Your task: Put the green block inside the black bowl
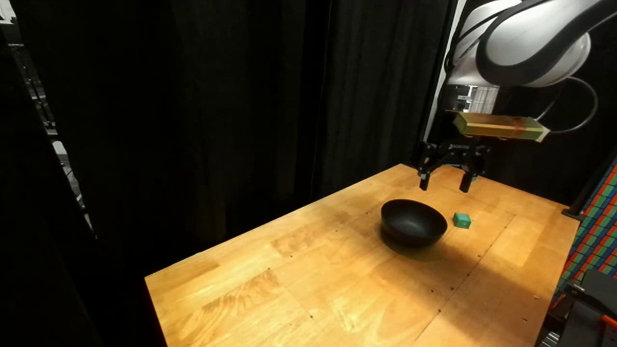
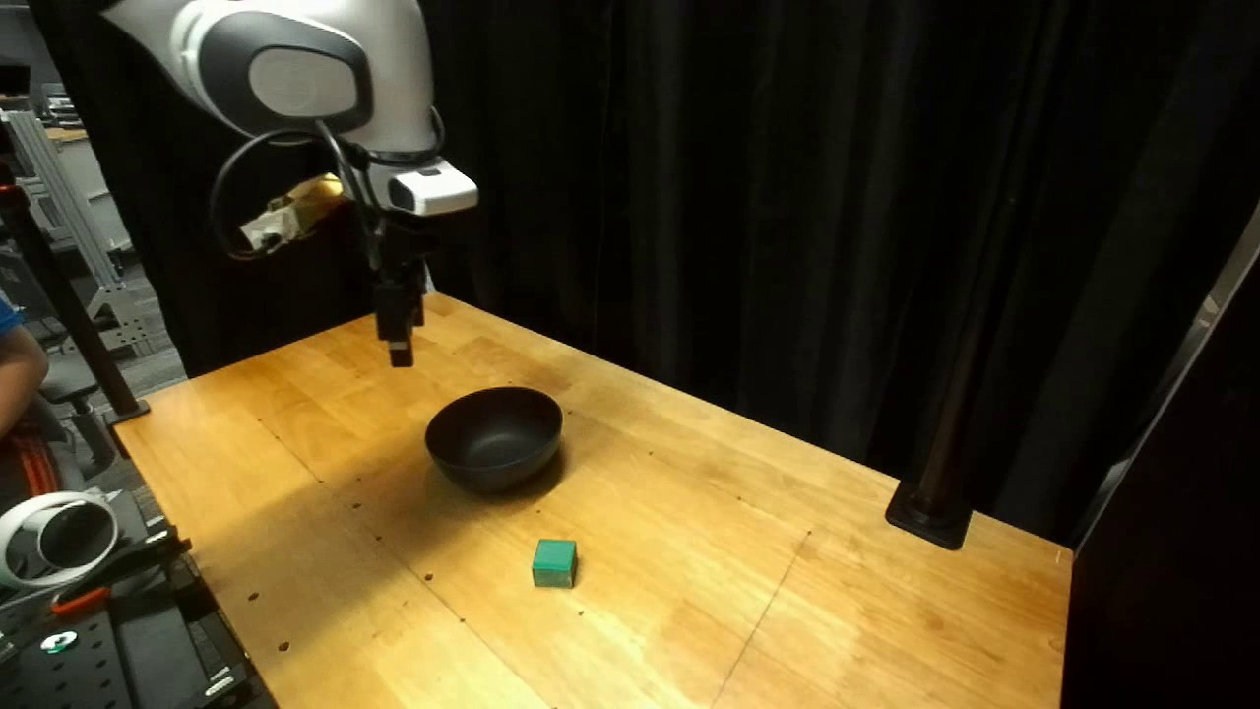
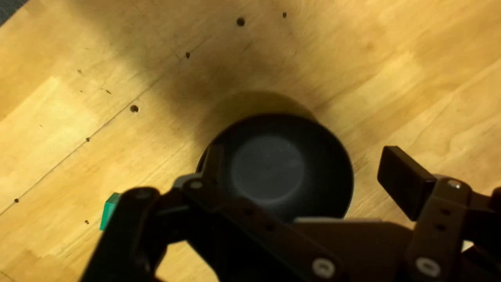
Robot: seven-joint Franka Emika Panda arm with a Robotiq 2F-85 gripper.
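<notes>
Wide-set fingers [image 3: 405, 182] aloft, green block [image 2: 554, 563] outside the black bowl [image 3: 270, 168]

Here they are, the fingers: set wide apart, pointing down, hanging in the air well clear of the tabletop [image 1: 299, 289]. In the wrist view one of them cuts across the edge of the bowl, its partner shows against the bare wood, and the bowl opens upward, round and upright, its greyish base in sight.

Over to the block! In both exterior views it's a small cube resting on the tabletop, near the bowl yet apart from it, its top face brighter than its sides. The wrist view allows only a slice, the rest tucked behind the dark linkage [image 3: 135, 227] of the fingers.

Now up and out. A gold-coloured box-shaped piece [image 1: 501, 126] juts out just above the fingers, and above that is the white-and-dark robot arm [image 2: 305, 69], a cable [image 2: 215, 200] looping off it. A broad shadow [image 2: 345, 551] runs from the bowl across the tabletop. Black curtains [image 2: 738, 197] hang behind in both exterior views, a black post [image 2: 933, 492] stands on a flat foot near the tabletop's edge, and at the margin of an exterior view, part of a person [image 2: 18, 369] shows!
</notes>
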